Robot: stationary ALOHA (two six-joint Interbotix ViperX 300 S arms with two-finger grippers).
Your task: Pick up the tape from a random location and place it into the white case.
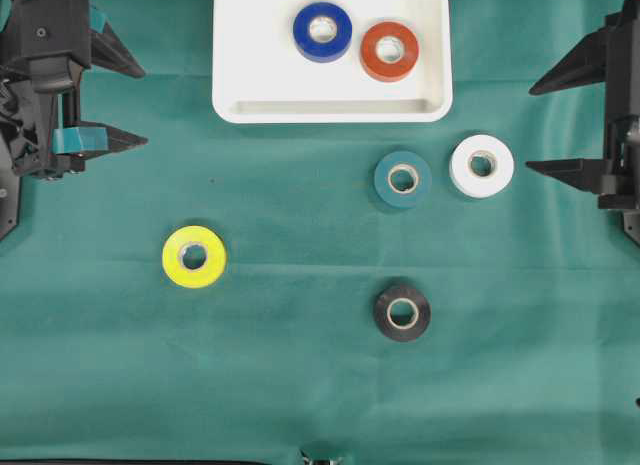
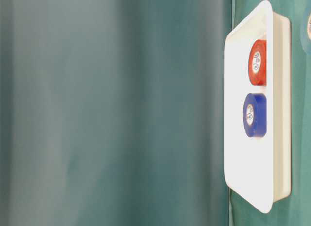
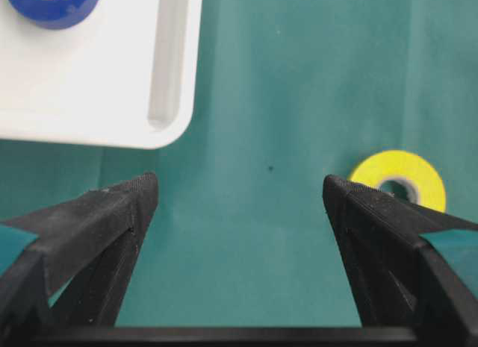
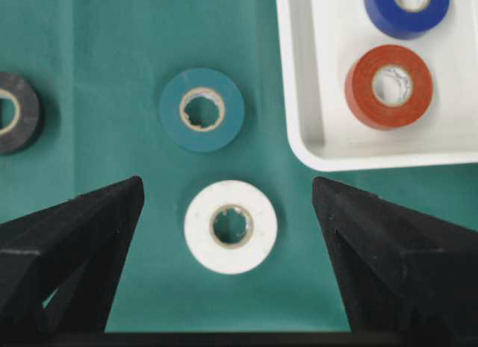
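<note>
Two rolls are seen lying in the white case, four on the green cloth.
Overhead, the left gripper and right gripper are held spread and empty. In the right wrist view, the white tape is framed between parted jaws, just beside the teal tape.

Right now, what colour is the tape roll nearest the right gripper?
White, clearest in the right wrist view.
</note>
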